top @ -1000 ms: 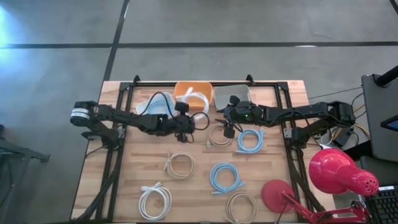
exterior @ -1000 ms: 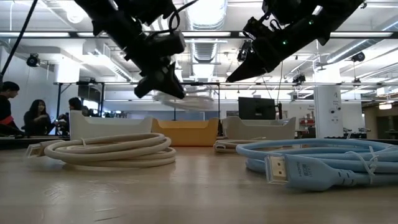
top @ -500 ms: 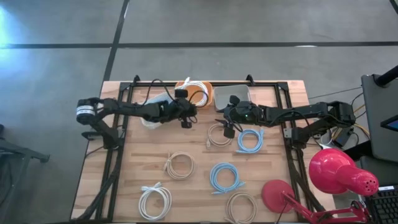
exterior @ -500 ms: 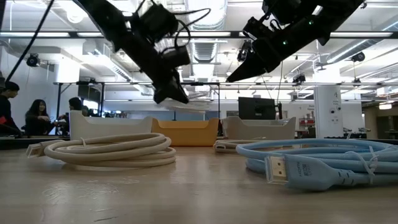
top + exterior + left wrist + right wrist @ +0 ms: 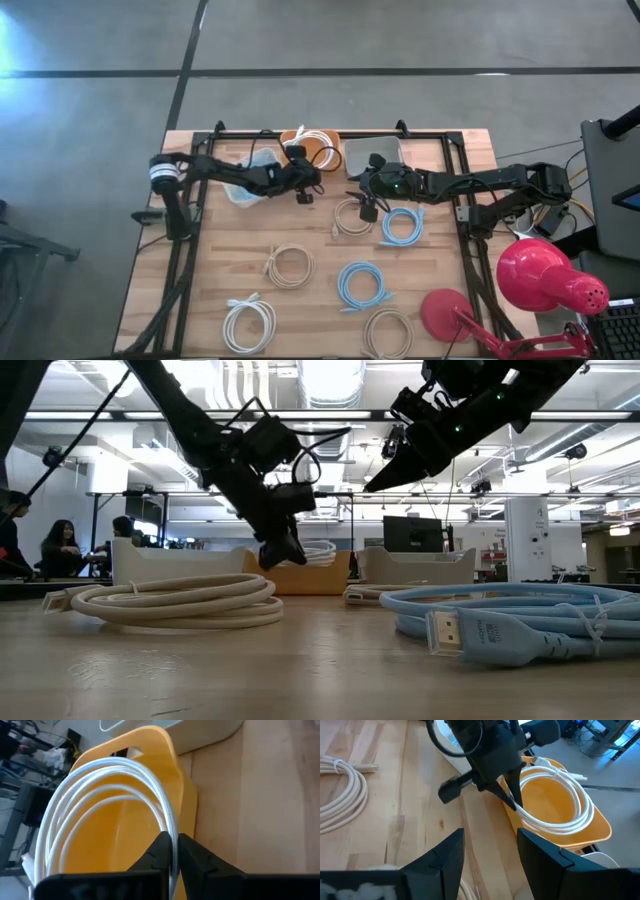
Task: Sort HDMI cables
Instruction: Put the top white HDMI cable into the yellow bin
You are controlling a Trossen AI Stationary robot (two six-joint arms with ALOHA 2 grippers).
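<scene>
No words, labels, brand marks or numbers can be read anywhere; the only trace of print is a faint embossed mark on the plug of the light blue cable (image 5: 500, 632), too small to make out.

Bins crowd the frame's top; coils dot the rest.
Bare table (image 5: 310, 232) at centre; lamp (image 5: 545, 278) blocks lower right.

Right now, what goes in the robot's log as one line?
left claw shut on white cable | over orange bin | right claw open, waiting above table
</scene>
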